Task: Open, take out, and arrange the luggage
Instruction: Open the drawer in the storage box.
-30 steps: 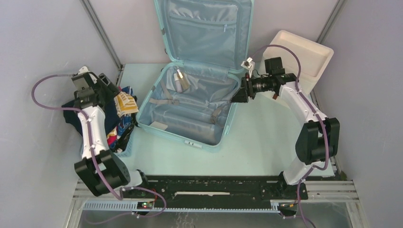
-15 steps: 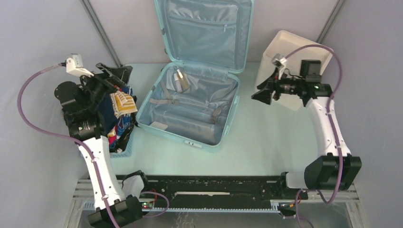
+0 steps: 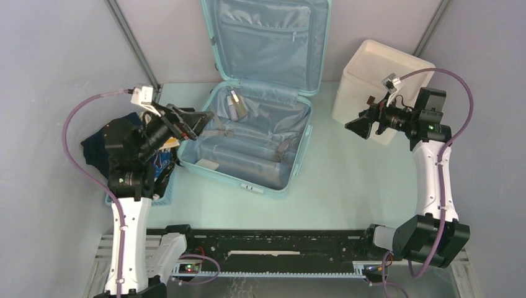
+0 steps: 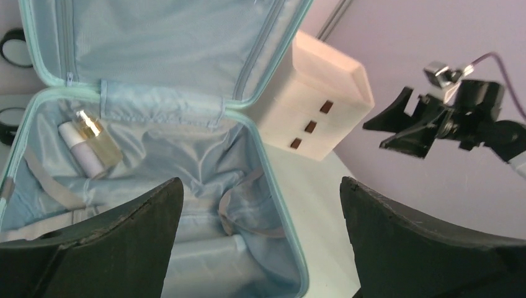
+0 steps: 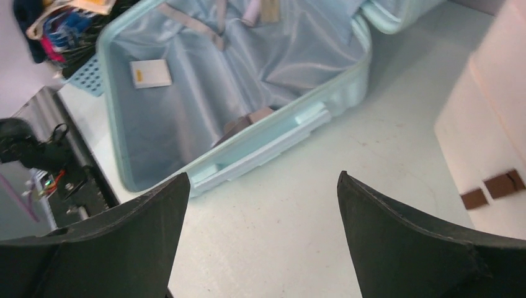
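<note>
Luggage (image 3: 260,139) lies open in the middle of the worktop (image 3: 347,186), its lid (image 3: 267,37) standing upright at the back wall. To its right, apart from it, stands a cream box (image 3: 372,77) with brown tabs. Just beside its left side sits a blue basket (image 5: 87,76) heaped with clothes (image 3: 96,146). Grey straps (image 3: 214,132) cross the lining. Two bottles (image 3: 234,105) lie in the far left corner, and a white card (image 3: 208,164) lies near the front left. The left jaws hang apart and empty over the luggage's left rim. The right jaws, also apart and empty, hover between luggage and box.
</note>
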Controlling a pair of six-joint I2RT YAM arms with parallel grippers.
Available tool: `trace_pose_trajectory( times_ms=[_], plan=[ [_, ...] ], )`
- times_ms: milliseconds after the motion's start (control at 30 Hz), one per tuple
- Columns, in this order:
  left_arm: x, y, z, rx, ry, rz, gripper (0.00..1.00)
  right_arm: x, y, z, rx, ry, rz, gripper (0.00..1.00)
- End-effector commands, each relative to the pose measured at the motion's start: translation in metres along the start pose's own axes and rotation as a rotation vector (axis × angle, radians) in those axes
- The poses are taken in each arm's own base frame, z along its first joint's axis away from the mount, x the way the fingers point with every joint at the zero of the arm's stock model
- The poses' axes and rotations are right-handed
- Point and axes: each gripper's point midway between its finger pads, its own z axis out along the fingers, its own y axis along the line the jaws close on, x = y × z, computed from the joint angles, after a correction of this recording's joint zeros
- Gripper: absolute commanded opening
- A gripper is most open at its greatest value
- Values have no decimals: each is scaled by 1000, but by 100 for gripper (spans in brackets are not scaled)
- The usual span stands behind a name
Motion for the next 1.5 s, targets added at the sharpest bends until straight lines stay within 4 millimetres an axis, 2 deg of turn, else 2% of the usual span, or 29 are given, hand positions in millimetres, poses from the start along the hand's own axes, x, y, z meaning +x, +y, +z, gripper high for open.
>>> trace_pose_trajectory(
  times_ms=[0,167,267,400,500,667,933,1167,1467],
  plan=[
    [39,29,0,-79,91,34,100,-10,-28,-6,228,-2,37,95],
    [70,62,-13,-202,158,103,100,-17,-77,-13,590,-50,162,92],
    [80,70,-15,-222,159,115,100,-20,-102,-13,808,-101,213,92],
    [93,84,-17,-255,164,131,100,-17,-122,-3,916,-126,250,88],
    [106,95,-18,-268,175,140,100,-15,-141,-4,998,-161,296,82],
    [124,97,-19,-236,197,142,100,-12,-168,-8,1073,-207,341,75],
    [136,97,-28,-232,215,174,100,-7,-194,12,1082,-191,368,70],
    [139,97,-30,-229,218,179,100,-11,-215,12,1155,-213,383,66],
    [140,98,-30,-232,224,180,100,-10,-221,18,1164,-230,413,56]
  ],
)
